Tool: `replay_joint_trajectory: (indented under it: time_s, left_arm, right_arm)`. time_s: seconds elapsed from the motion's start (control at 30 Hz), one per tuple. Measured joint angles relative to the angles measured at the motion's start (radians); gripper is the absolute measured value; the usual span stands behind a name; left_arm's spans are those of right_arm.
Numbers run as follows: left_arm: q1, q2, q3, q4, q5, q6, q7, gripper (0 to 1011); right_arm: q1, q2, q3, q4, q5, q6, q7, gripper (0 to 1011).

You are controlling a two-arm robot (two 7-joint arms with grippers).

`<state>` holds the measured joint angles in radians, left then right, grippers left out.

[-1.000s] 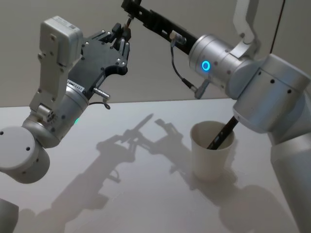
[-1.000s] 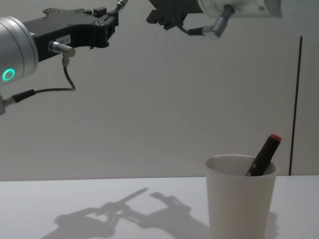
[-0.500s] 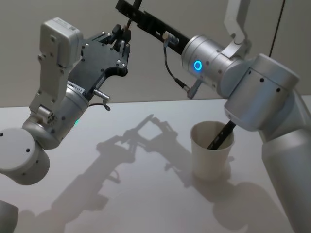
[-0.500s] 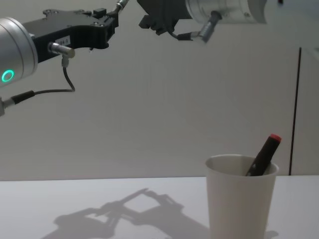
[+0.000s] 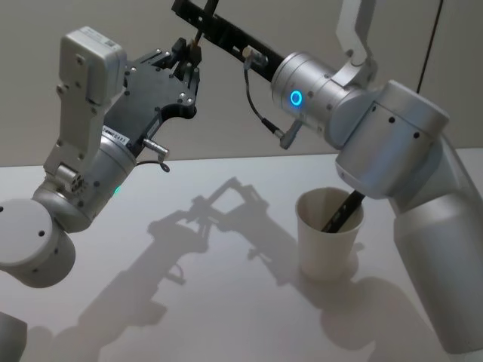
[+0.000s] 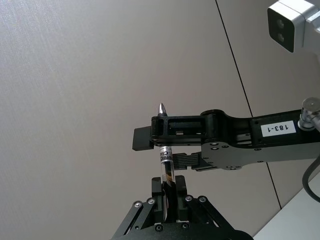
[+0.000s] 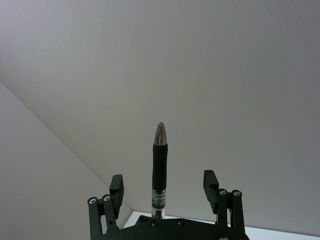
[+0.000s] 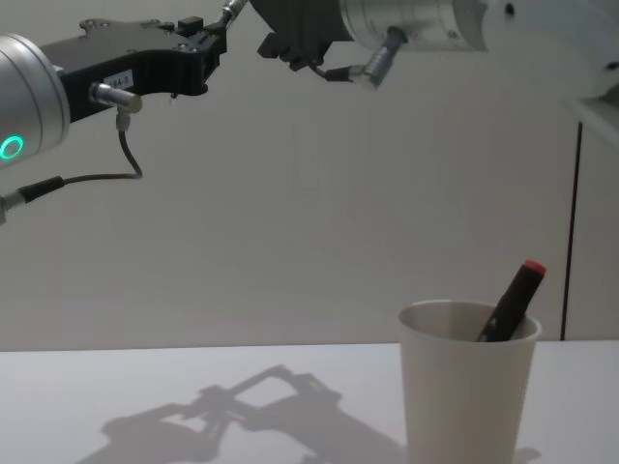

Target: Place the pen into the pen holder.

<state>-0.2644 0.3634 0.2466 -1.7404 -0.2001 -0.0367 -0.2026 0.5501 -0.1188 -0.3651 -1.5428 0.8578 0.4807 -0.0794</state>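
Observed nearest, on the robot's right side, a white tapered paper cup with a rolled rim, upright on a flat white table. Noted inside it a dark pen with a red end, leaning toward the right against the rim, red end poking above it. Saw grey shadows of both arms on the table surface left of the cup.

Logged higher up and farther forward, well above the table and well apart from the cup, the black left gripper. Found it pressed together on the lower barrel of a clear-barrelled pen with a black grip section and a silver tip, holding it roughly upright, tip uppermost. Placed the task's pen therefore in the air, not in the cup.

Recorded the black right gripper extended across from the right to the same spot, fingers spread wide to either side of the pen's black grip section. Saw a gap on each side of the pen in the right wrist view, so no pinch there. Read a white label marked 183-1 on that gripper's side.

Found farthest back a plain pale wall.
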Motion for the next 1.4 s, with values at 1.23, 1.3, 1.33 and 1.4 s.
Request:
replay_joint_trajectory:
  time_s: [1.23, 1.3, 1.33, 1.4]
  left_arm:
    - [0.000, 0.000, -0.003, 0.002, -0.002, 0.003, 0.000, 154]
    - [0.000, 0.000, -0.003, 0.002, -0.002, 0.003, 0.000, 154]
    - [0.000, 0.000, -0.003, 0.002, -0.002, 0.003, 0.000, 155]
    - [0.000, 0.000, -0.003, 0.002, -0.002, 0.003, 0.000, 154]
  right_arm:
    - [0.012, -0.009, -0.007, 0.024, -0.003, -0.014, 0.007, 131]
    - [0.013, -0.009, -0.007, 0.025, -0.003, -0.014, 0.007, 131]
    - [0.013, -0.009, -0.007, 0.025, -0.003, -0.014, 0.007, 131]
    - [0.013, -0.009, -0.007, 0.025, -0.003, -0.015, 0.006, 131]
